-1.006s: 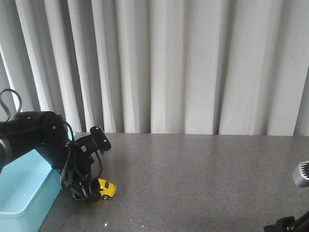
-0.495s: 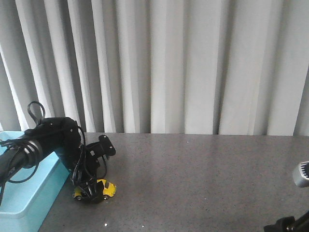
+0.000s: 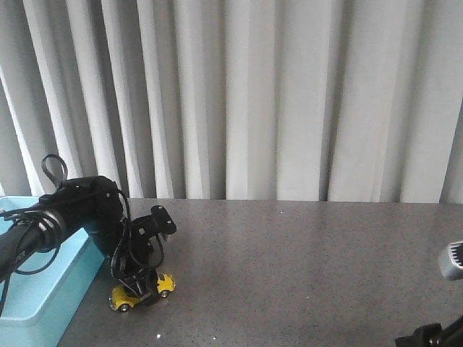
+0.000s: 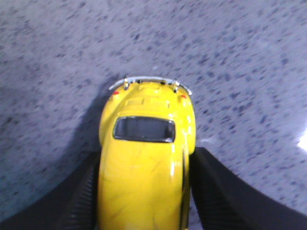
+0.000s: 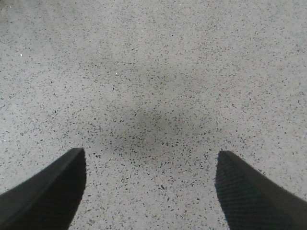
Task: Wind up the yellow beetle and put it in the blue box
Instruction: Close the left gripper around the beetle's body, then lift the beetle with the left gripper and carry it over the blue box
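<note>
At lower left of the front view, the yellow beetle (image 3: 142,290) is clasped by the left hand (image 3: 137,288) on the worktop (image 3: 304,267), beside the blue box (image 3: 36,296). The right hand (image 5: 151,189) is spread wide, holding nothing.

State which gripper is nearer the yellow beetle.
Left. The left gripper has its fingers around the yellow beetle; the right gripper hovers over bare table, far right.

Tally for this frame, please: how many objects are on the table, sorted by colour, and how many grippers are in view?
Yellow: 1, the yellow beetle, held in the left gripper
Blue: 1, the blue box
Grippers: 2, the left one and the right gripper, open over bare table
Total: 2 objects, 2 grippers
</note>
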Robot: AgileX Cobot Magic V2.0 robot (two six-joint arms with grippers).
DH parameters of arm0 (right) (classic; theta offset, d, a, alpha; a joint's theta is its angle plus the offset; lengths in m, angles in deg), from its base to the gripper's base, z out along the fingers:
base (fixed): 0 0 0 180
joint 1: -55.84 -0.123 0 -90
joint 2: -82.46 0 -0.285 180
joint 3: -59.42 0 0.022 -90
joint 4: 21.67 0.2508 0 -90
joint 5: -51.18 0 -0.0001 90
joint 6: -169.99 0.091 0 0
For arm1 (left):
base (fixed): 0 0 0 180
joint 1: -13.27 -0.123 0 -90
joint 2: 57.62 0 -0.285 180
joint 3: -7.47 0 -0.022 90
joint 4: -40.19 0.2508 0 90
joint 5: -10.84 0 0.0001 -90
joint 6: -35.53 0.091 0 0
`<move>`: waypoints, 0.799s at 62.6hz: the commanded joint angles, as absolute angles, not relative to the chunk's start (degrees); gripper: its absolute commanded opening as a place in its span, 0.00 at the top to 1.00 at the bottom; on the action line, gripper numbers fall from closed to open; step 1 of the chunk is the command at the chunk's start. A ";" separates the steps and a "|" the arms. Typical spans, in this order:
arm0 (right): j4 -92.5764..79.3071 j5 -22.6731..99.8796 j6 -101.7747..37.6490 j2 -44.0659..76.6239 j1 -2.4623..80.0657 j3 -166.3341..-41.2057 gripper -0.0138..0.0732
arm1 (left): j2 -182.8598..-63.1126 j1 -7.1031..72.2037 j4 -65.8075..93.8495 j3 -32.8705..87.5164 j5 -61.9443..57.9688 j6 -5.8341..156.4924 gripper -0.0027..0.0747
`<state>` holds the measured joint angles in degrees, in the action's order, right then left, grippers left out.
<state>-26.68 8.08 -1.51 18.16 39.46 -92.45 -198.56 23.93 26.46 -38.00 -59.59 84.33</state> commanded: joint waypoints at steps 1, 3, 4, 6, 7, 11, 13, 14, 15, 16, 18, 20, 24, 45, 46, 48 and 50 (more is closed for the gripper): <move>-27.03 11.20 -1.56 18.95 39.51 -93.90 0.22 | -193.27 23.92 23.26 -40.03 -60.85 83.32 0.69; -27.03 11.20 -1.56 18.95 39.51 -93.90 0.22 | -192.83 23.92 23.33 -40.03 -60.85 82.42 0.69; -27.03 11.20 -1.56 18.95 39.51 -93.90 0.22 | -192.33 23.92 23.27 -40.03 -60.79 82.01 0.69; -27.03 11.20 -1.56 18.95 39.51 -93.90 0.22 | -191.71 23.92 23.27 -40.03 -60.79 81.19 0.69; -27.03 11.20 -1.56 18.95 39.51 -93.90 0.22 | -191.37 23.92 23.27 -40.03 -60.79 80.66 0.69; -27.03 11.20 -1.56 18.95 39.51 -93.90 0.22 | -189.58 23.92 23.27 -40.03 -60.79 79.29 0.69; -27.03 11.20 -1.56 18.95 39.51 -93.90 0.22 | -188.93 23.92 23.34 -40.03 -60.79 78.55 0.69; -27.03 11.20 -1.56 18.95 39.51 -93.90 0.22 | -188.45 23.92 23.40 -40.03 -60.79 78.13 0.69; -27.03 11.20 -1.56 18.95 39.51 -93.90 0.22 | -187.97 23.92 23.46 -40.03 -60.79 77.71 0.69; -27.03 11.20 -1.56 18.95 39.51 -93.90 0.22 | -187.21 23.92 23.53 -40.03 -60.79 77.26 0.69; -27.03 11.20 -1.56 18.95 39.51 -93.90 0.22 | -186.21 23.92 23.88 -40.03 -60.79 76.18 0.69; -27.03 11.20 -1.56 18.95 39.51 -93.90 0.22 | -185.18 23.73 24.52 -40.03 -60.79 74.68 0.69; -27.03 11.20 -1.56 18.95 39.51 -93.90 0.22 | -182.81 23.54 25.91 -40.03 -60.79 72.08 0.69; -27.03 11.20 -1.56 18.95 39.51 -93.90 0.22 | -174.72 15.91 36.14 -40.03 -60.79 56.14 0.69; -27.03 11.20 -1.56 18.95 39.51 -93.90 0.22 | -174.58 15.29 36.33 -40.03 -60.79 55.68 0.69; -27.03 11.20 -1.56 18.95 39.51 -93.90 0.22 | -174.58 13.75 36.55 -39.98 -60.79 54.90 0.69; -27.03 11.20 -1.56 18.95 39.51 -93.90 0.22 | -174.67 12.51 36.95 -39.98 -60.79 53.56 0.69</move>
<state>-26.68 8.08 -1.51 18.16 39.46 -92.45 -178.27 15.99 35.75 -38.02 -61.07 57.78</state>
